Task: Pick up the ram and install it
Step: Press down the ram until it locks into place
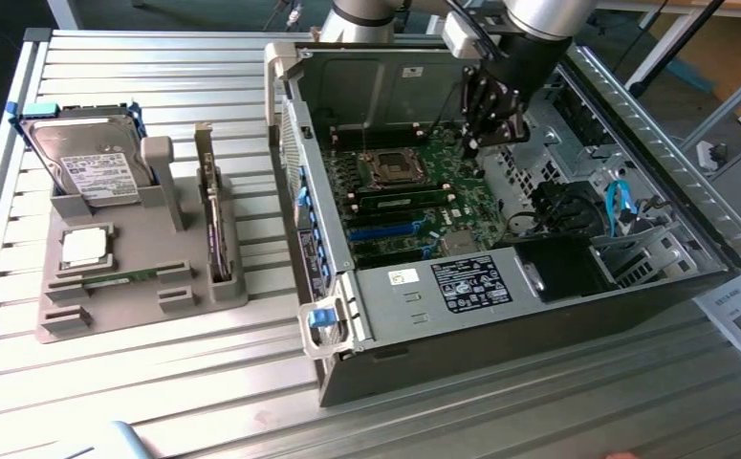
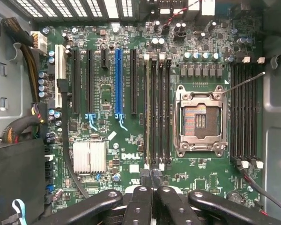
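Slatted metal table (image 1: 153, 382) carries the open computer case (image 1: 472, 354), my landmark. I see the motherboard (image 2: 112, 140) inside the case and a grey tray (image 1: 128, 311) beside the case, on the exterior view's left. Gripper (image 1: 495, 134) hangs inside the case over the board, fingers (image 2: 139, 201) clenched; can't tell if anything's pinched. Ram (image 1: 121, 277) lies in the tray, outside the case.
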Robot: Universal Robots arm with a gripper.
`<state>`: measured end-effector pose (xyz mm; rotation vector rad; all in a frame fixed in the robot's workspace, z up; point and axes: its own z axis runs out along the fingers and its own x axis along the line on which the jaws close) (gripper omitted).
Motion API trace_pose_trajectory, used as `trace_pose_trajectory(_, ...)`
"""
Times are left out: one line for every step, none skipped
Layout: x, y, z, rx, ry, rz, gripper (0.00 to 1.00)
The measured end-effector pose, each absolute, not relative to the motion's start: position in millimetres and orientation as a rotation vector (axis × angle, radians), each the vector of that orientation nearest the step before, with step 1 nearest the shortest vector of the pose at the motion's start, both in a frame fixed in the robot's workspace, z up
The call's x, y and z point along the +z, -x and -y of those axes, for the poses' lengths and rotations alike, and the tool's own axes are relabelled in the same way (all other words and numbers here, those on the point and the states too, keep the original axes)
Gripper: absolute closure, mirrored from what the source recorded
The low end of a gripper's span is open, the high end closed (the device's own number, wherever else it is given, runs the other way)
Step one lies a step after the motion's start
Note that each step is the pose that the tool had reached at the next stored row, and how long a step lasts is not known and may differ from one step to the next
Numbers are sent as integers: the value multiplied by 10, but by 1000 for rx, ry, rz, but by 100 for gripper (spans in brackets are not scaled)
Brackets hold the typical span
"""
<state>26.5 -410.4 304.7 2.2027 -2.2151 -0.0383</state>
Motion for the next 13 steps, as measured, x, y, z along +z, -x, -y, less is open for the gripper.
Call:
trace_pose_trajectory(3036, -265, 4105, -38, -2203, 2215, 89)
trace_pose_trajectory(3022, -265, 4105, -38, -2203, 2215, 89)
trace_pose_trajectory(3010, -265, 4105, -38, -2203, 2215, 89)
trace_pose_trajectory(3001, -265, 4105, -38, -2203, 2215, 89)
trace_pose_trajectory(2994, -265, 4105, -38, -2203, 2215, 89)
trace_pose_trajectory(2988, -265, 4105, -38, -2203, 2215, 89)
trace_pose_trajectory(2981, -265, 4105, -38, -2203, 2215, 89)
trace_pose_trajectory(2970, -265, 4105, -38, -2203, 2215, 89)
trace_pose_trajectory(2954, -265, 4105, -38, -2203, 2215, 89)
trace_pose_trajectory(2946, -265, 4105, -38, -2203, 2215, 89)
trace_pose_trajectory(2938, -265, 4105, -38, -2203, 2215, 89)
trace_pose_trajectory(2926, -265, 4105, -38, -2203, 2215, 89)
trace_pose_trajectory(2918, -265, 4105, -38, -2203, 2215, 89)
